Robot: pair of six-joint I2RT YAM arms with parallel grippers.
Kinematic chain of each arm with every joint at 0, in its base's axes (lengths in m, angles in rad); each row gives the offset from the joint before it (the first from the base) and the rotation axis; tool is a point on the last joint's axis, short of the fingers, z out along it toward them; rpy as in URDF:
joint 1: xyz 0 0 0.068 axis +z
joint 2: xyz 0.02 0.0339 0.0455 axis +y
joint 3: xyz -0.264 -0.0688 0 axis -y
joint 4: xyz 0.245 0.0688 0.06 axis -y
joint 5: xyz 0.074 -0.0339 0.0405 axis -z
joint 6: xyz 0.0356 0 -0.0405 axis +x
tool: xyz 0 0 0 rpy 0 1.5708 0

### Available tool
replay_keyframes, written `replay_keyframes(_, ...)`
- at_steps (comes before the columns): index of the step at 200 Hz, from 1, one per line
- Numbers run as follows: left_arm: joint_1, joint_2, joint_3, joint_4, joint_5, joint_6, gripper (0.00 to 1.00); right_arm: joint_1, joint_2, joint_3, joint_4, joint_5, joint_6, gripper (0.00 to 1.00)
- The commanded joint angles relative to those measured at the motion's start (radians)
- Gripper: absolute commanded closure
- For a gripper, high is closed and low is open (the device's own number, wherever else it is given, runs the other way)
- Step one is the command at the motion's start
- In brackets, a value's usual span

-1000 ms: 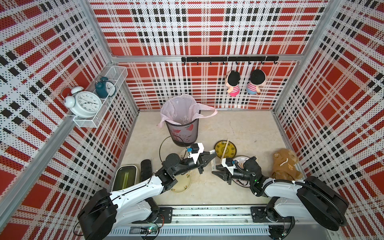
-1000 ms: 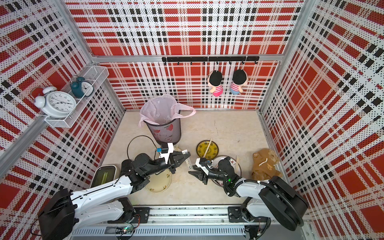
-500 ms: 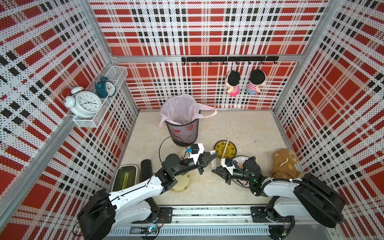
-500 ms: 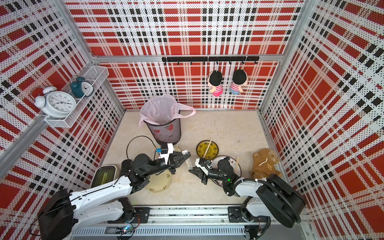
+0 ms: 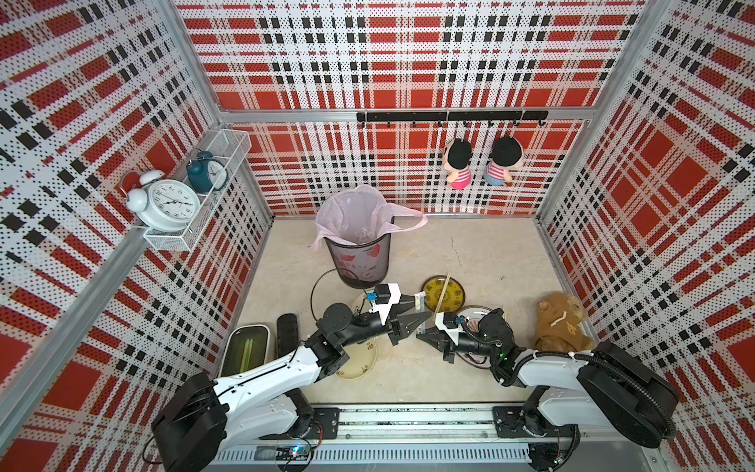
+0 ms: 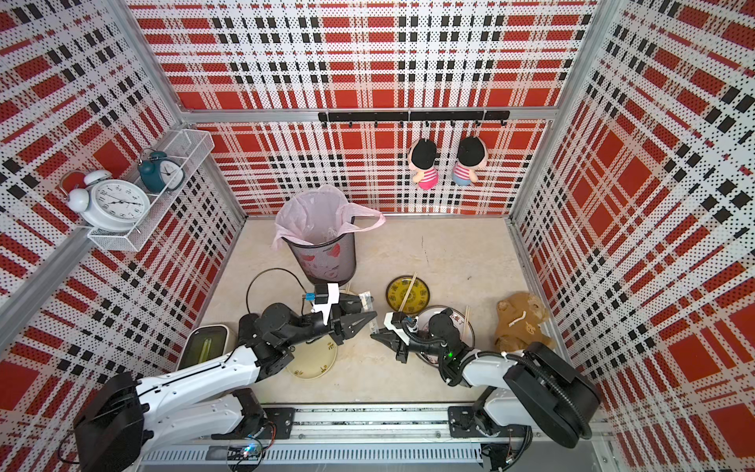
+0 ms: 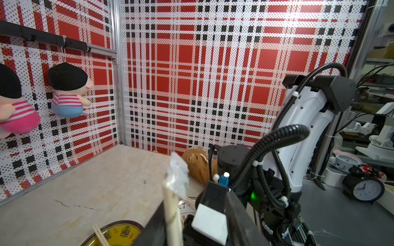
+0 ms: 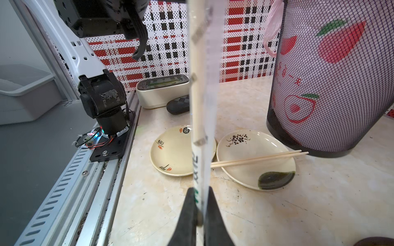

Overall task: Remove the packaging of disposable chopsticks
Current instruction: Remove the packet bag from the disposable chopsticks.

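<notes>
Left end effector (image 5: pixel 418 310) has just parted its jaws. Right end effector (image 8: pixel 201 192) now clamps the disposable chopsticks (image 8: pixel 198 95) near the mesh waste bin (image 5: pixel 359 261). Handover judged complete; packaging (image 8: pixel 213 64) still on.

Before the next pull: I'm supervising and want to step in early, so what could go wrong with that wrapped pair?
1. Only the right hand clamps the packaging, at its logo end. The left hand stands open, so the long free end may sag or swing.
2. The mesh bin stands nearby; a swing could catch it.
3. A drop might scatter the bare chopsticks on the plate close by.
</notes>
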Motion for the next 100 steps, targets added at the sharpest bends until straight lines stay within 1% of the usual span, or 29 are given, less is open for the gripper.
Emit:
replay_keyframes(1, 0.013, -0.027, -0.023, 0.115, 0.044, -0.035, 0.59, -0.004, -0.020, -0.019, 0.041, -0.014, -0.010, 1.00)
replay_keyframes(23, 0.031, -0.040, -0.043, 0.154, 0.058, -0.062, 0.67, -0.004, -0.032, -0.021, 0.036, -0.017, -0.008, 1.00)
replay_keyframes(45, 0.034, -0.025, -0.039, 0.154, 0.072, -0.068, 0.84, -0.004, -0.037, -0.018, 0.033, -0.024, -0.006, 1.00)
replay_keyframes(64, 0.036, -0.007, -0.037, 0.155, 0.080, -0.073, 0.90, -0.004, -0.036, -0.018, 0.048, -0.042, 0.003, 1.00)
replay_keyframes(81, 0.038, 0.002, -0.039, 0.155, 0.082, -0.074, 1.00, -0.004, -0.031, -0.016, 0.074, -0.063, 0.021, 1.00)
replay_keyframes(100, 0.038, 0.017, -0.045, 0.156, 0.076, -0.078, 1.00, -0.004, -0.038, -0.013, 0.091, -0.069, 0.032, 1.00)
